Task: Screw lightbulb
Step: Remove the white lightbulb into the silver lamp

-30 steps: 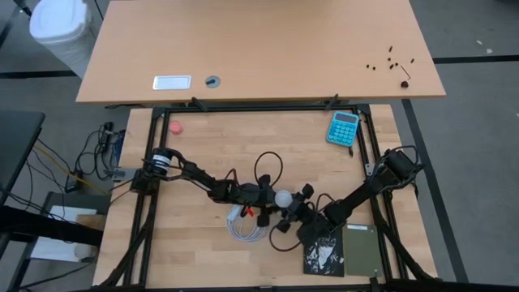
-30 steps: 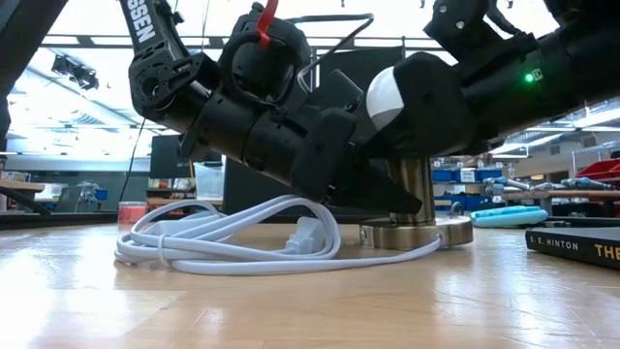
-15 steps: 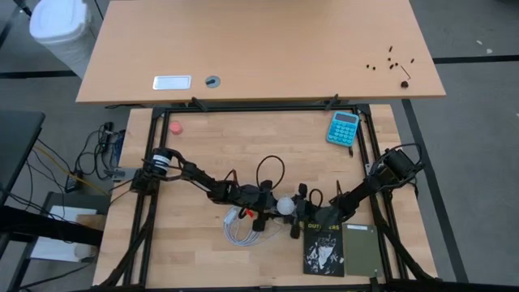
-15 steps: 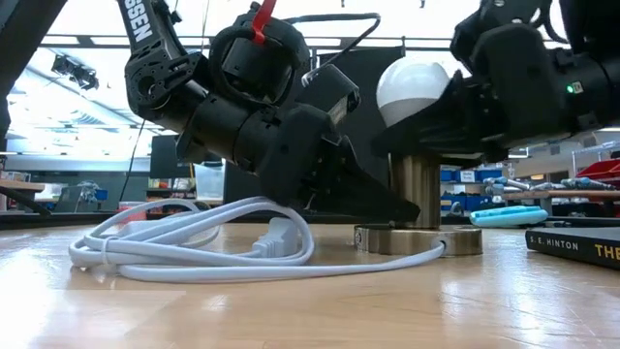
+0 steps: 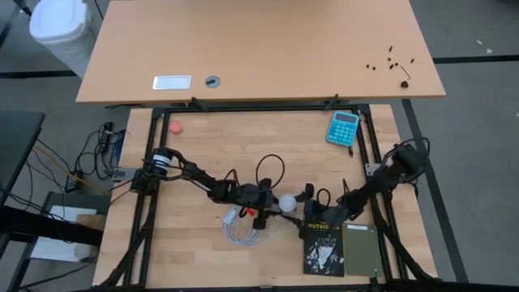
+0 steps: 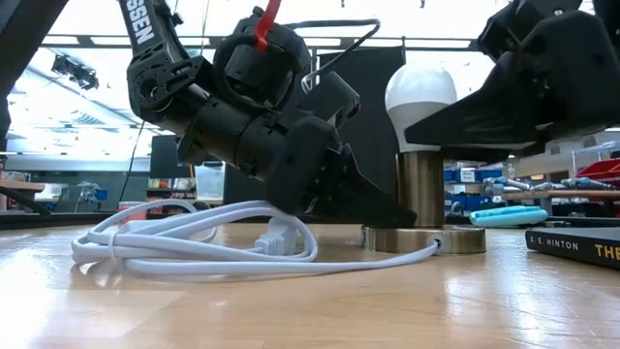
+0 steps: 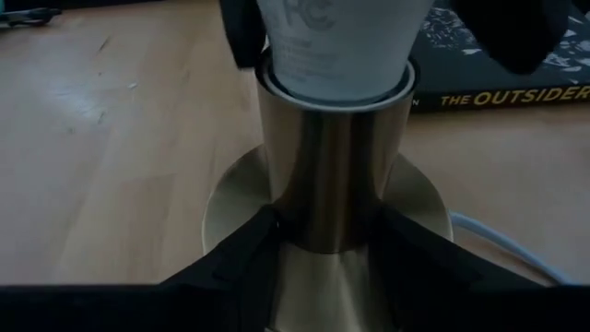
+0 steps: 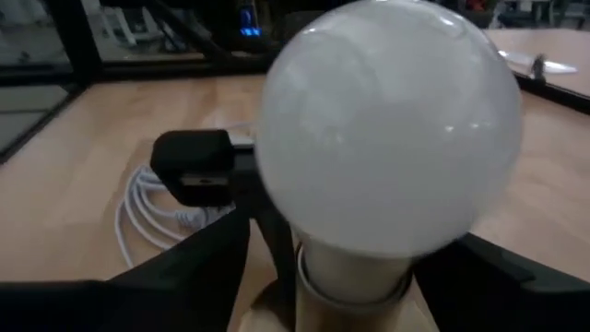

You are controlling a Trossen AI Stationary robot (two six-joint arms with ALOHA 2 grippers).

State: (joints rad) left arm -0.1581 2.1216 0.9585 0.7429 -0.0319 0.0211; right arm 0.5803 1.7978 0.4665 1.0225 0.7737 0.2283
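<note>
The left gripper's fingers clench the brass socket stem; the right gripper's fingers stand released around the white pear-shaped lightbulb, seated upright, perhaps needing further turns.

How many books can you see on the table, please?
2. A dark book with a patterned cover lies at the table's near edge, by the right gripper; a plain olive book lies flat beside it, nearer the right edge. Others could be hidden under the arms.
</note>
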